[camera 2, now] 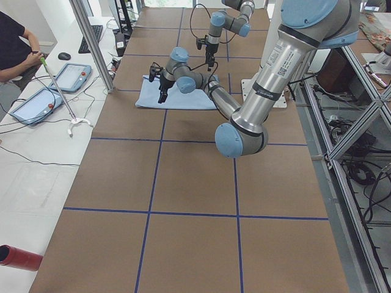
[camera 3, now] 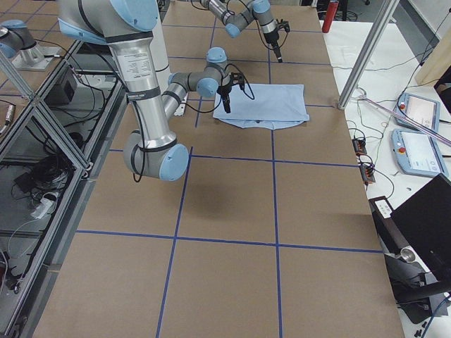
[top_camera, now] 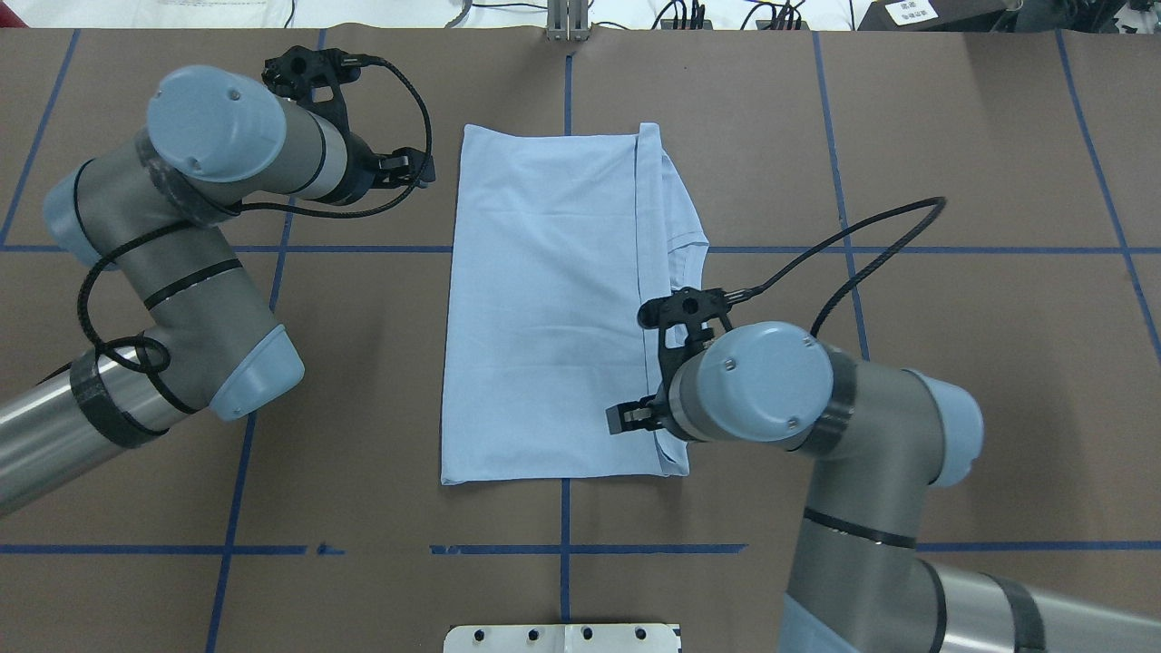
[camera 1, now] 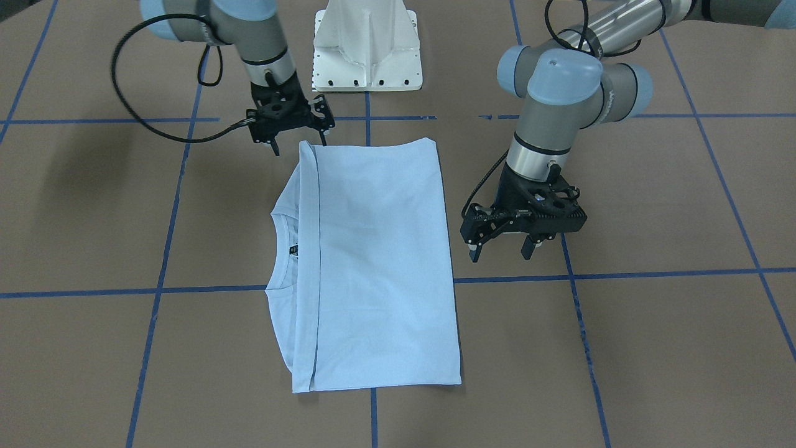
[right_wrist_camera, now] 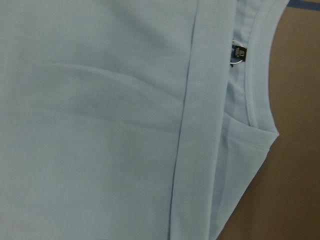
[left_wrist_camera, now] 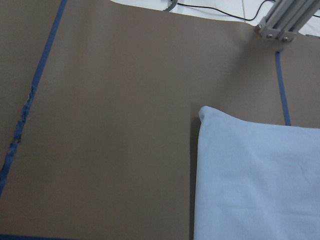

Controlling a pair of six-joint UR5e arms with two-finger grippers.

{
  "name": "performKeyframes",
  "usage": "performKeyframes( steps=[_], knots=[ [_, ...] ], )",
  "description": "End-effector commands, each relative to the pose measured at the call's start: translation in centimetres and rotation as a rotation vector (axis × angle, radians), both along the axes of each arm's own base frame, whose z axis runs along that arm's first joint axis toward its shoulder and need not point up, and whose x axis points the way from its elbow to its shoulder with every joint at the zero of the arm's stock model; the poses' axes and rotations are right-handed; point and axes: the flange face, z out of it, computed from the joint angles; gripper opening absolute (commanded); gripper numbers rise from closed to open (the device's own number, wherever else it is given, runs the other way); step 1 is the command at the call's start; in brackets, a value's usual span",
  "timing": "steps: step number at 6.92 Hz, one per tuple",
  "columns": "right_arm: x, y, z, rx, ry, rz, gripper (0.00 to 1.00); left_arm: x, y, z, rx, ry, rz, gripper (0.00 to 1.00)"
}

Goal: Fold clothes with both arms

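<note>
Jaws spread wide on my left gripper (camera 1: 500, 249), which hangs over bare table (camera 1: 653, 205) just beside the folded T-shirt (camera 1: 379, 261), whose long axis runs straight away from my base, and spread too on my right gripper (camera 1: 298, 142), the nearer one, poised over the shirt's near right corner.

Bare table (camera 1: 653, 205) spreads outward of the left gripper (camera 1: 500, 252). Inward of it, the edge of the T-shirt (camera 1: 379, 261) lies near. The right gripper (camera 1: 300, 142) hangs at the T-shirt's corner, with the white pedestal (camera 1: 367, 50) near behind it and bare table on its outer side.
</note>
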Motion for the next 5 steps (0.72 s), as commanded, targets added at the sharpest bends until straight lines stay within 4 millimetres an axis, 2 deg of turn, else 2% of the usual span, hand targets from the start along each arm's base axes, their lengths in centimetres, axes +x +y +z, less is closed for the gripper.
performKeyframes(
  steps=[1,2,3,5],
  knots=[
    [-4.0,1.4,1.3,0.063,0.100,-0.097,1.00,0.4,1.8,-0.3,-0.003,0.006,0.023,1.00],
    [-4.6,1.2,2.4,0.056,0.125,-0.103,1.00,0.9,2.1,-0.1,-0.008,0.003,0.030,1.00],
    [-4.9,1.2,2.9,0.077,0.142,-0.141,1.00,2.0,2.6,0.3,-0.013,-0.003,0.043,1.00],
    [-4.8,1.1,3.7,0.073,0.178,-0.152,1.00,2.4,2.8,0.6,-0.012,-0.004,0.050,1.00]
  ],
)
